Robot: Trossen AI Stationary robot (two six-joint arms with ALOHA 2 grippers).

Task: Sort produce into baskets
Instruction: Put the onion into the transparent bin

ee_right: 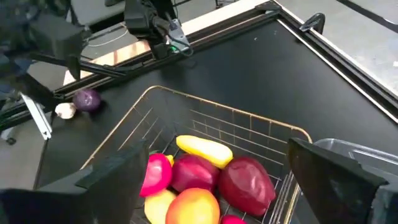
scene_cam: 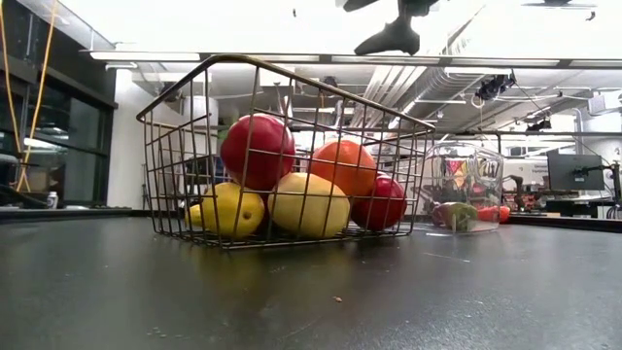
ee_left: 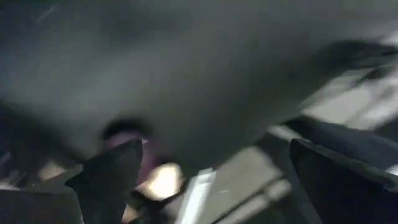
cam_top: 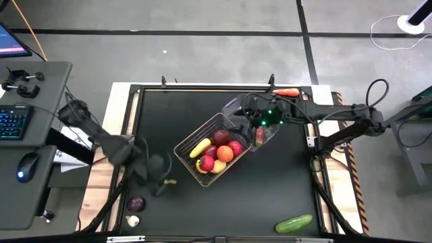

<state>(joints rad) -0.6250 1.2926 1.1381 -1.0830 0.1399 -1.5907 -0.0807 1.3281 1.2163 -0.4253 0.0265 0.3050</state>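
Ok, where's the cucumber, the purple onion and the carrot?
cucumber (cam_top: 294,223): high view, middle of its green body.
onion (cam_top: 136,203): high view, centre of its purple top.
carrot (cam_top: 287,92): high view, middle of its orange body.

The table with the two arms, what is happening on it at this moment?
Produce is being sorted. The wire basket holds apples, a banana, lemons and an orange. The right gripper hangs open above the clear tub, which has a few pieces inside. The left gripper is open near the purple onion and garlic. A cucumber and carrot lie loose.
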